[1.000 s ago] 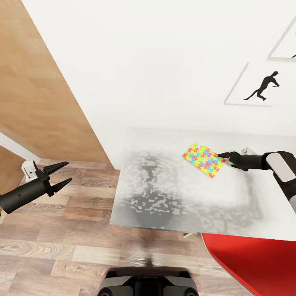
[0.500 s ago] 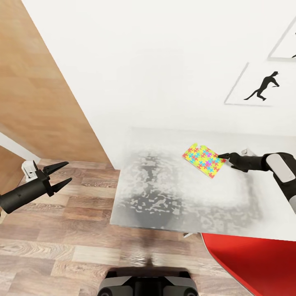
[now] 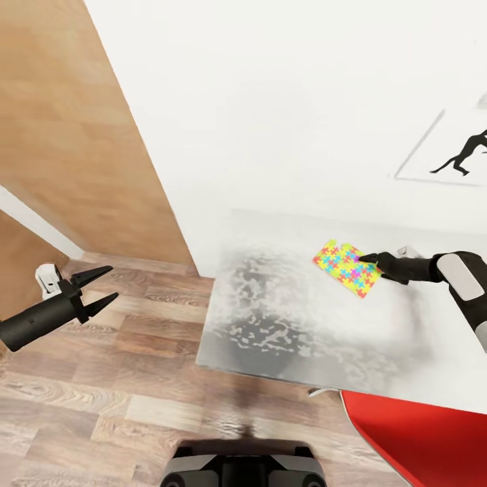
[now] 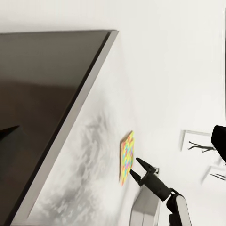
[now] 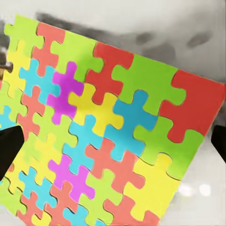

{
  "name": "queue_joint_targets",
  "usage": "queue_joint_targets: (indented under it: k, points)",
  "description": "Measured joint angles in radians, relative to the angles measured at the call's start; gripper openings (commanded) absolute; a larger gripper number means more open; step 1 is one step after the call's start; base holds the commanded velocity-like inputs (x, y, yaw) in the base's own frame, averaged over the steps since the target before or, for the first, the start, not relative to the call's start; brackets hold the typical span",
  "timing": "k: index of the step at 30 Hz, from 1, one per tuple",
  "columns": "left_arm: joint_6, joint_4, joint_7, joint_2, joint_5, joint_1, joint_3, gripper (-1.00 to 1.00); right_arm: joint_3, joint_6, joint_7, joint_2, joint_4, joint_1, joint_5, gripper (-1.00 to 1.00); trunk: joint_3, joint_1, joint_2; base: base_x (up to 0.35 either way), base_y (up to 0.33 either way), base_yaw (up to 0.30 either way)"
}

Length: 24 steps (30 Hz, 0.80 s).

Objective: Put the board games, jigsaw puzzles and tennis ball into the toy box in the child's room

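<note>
Where the right gripper [image 3: 368,258] reaches over the table [image 3: 284,325], its black fingertips are seen at the right edge of a jigsaw puzzle [image 3: 348,268]. In the left wrist view the gripper [image 4: 134,167] has its two fingers parted, one on each side of the puzzle's [image 4: 126,156] edge; whether the puzzle is actually gripped cannot be told. In the right wrist view the puzzle [image 5: 103,127] lies just ahead, flat on the marbled top, between dark fingertips at either side. Well apart, the left gripper [image 3: 101,285] is held over the wood floor [image 3: 108,379], its jaws spread and nothing between them. A baseball-player poster [image 3: 446,152] hangs on the white wall behind.
</note>
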Motion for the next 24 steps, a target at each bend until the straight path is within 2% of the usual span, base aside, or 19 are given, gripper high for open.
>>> queue_joint_targets:
  k: [1, 3, 4, 9, 24]
  points:
    - [0.0, 0.0, 0.0, 0.0, 0.0, 0.0, 0.0, 1.0, 0.0, 0.0, 0.0, 0.0, 0.0, 0.0, 0.01, 1.0, 0.0, 0.0, 0.0, 0.0, 0.0, 0.263]
    - [0.0, 0.0, 0.0, 0.0, 0.0, 0.0, 0.0, 1.0, 0.0, 0.0, 0.0, 0.001, 0.0, 0.0, -0.001, 1.0, 0.0, 0.0, 0.0, 0.0, 0.0, 0.263]
    - [0.0, 0.0, 0.0, 0.0, 0.0, 0.0, 0.0, 1.0, 0.001, 0.0, 0.0, 0.0, 0.001, -0.001, 0.01, 1.0, 0.0, 0.0, 0.0, 0.0, 0.0, 0.263]
    - [0.0, 0.0, 0.0, 0.0, 0.0, 0.0, 0.0, 1.0, 0.0, 0.0, 0.0, 0.001, 0.0, 0.0, 0.0, 1.0, 0.0, 0.0, 0.0, 0.0, 0.0, 0.175]
    - [0.0, -0.001, 0.0, 0.0, 0.0, 0.0, 0.0, 1.0, -0.001, 0.0, 0.0, 0.001, 0.0, 0.0, -0.002, 1.0, 0.0, 0.0, 0.0, 0.0, 0.0, 0.028]
